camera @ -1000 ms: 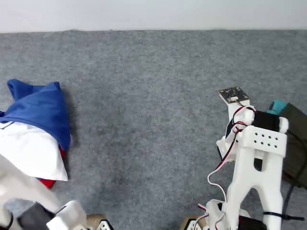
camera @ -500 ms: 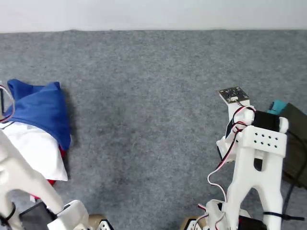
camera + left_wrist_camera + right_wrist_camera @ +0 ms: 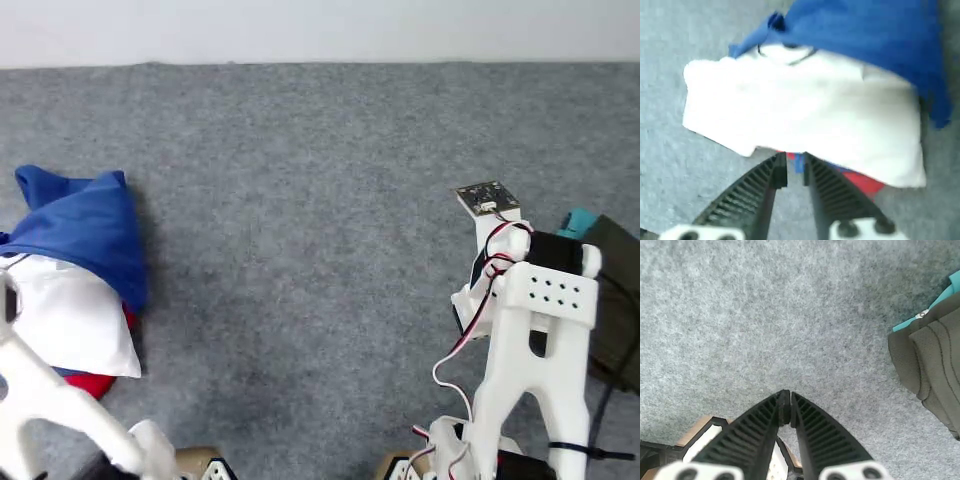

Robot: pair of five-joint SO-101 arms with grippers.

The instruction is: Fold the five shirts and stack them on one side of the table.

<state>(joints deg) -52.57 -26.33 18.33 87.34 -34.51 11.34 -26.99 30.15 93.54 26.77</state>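
Grey table: left fingers, slightly apart, hang above the white shirt's edge; right fingers together.

blue shirt, wht shirt, grey tbl

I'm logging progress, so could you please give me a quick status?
Left gripper slightly open, empty, above the white shirt edge. Right gripper shut, empty, over the mat. Blue shirt and red shirt heaped with it. No obstruction.
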